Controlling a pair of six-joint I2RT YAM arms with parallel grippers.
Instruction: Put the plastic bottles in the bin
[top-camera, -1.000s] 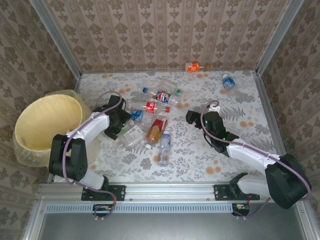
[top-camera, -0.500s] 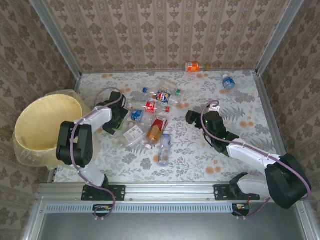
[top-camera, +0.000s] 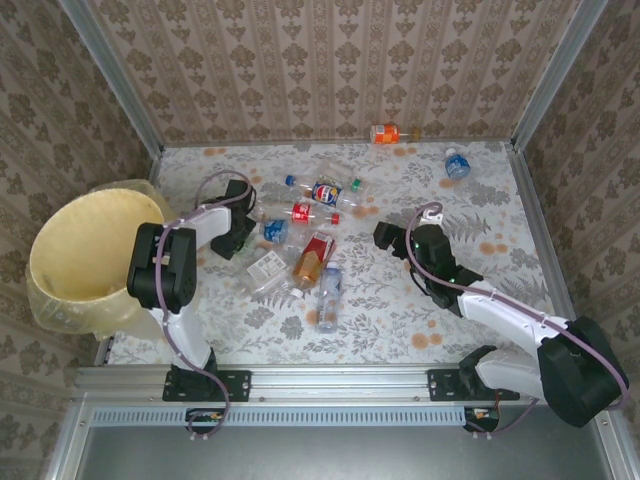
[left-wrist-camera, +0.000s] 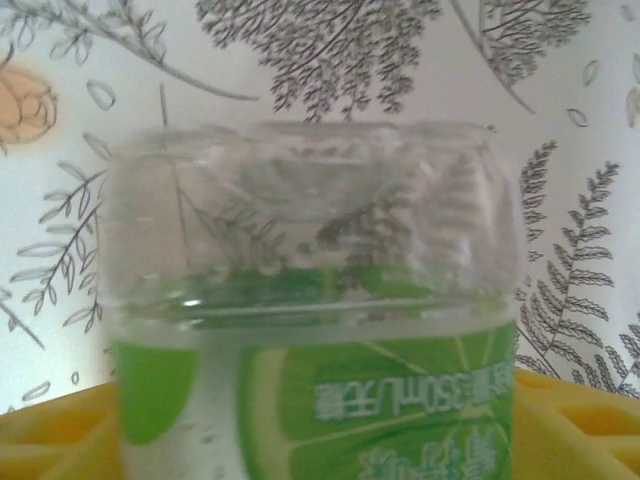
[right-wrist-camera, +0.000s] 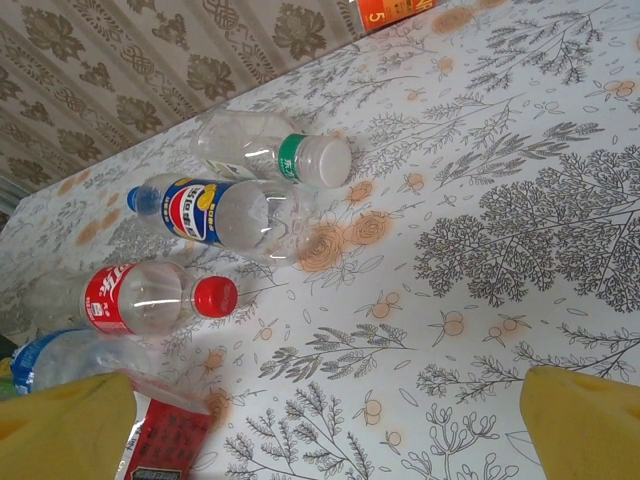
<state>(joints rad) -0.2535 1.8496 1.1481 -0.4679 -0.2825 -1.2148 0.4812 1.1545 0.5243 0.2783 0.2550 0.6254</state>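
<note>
A clear plastic bottle with a green label (left-wrist-camera: 310, 330) lies sideways between my left gripper's (left-wrist-camera: 315, 445) yellow fingers (left-wrist-camera: 50, 440), which are still closing around it. Seen from above, that left gripper (top-camera: 238, 238) is low over the left end of the bottle heap, a short way right of the pale yellow bin (top-camera: 45, 235). My right gripper (top-camera: 386, 236) hangs open right of the heap, fingers (right-wrist-camera: 585, 420) wide apart over bare cloth. Ahead of it lie a red-labelled bottle (right-wrist-camera: 130, 297), a blue-and-red-labelled one (right-wrist-camera: 215, 212) and a green-banded one (right-wrist-camera: 270, 155).
More bottles lie in the heap: a red-orange one (top-camera: 314, 255), a blue-labelled one (top-camera: 328, 285), a white-labelled one (top-camera: 264, 268). An orange bottle (top-camera: 385, 133) rests at the back wall and a blue one (top-camera: 456, 163) at the back right. Patterned walls close in the table.
My left arm has folded back, its gripper shifting slightly toward the rear and closing from wide open onto the green-labelled bottle. The right arm has hardly moved.
</note>
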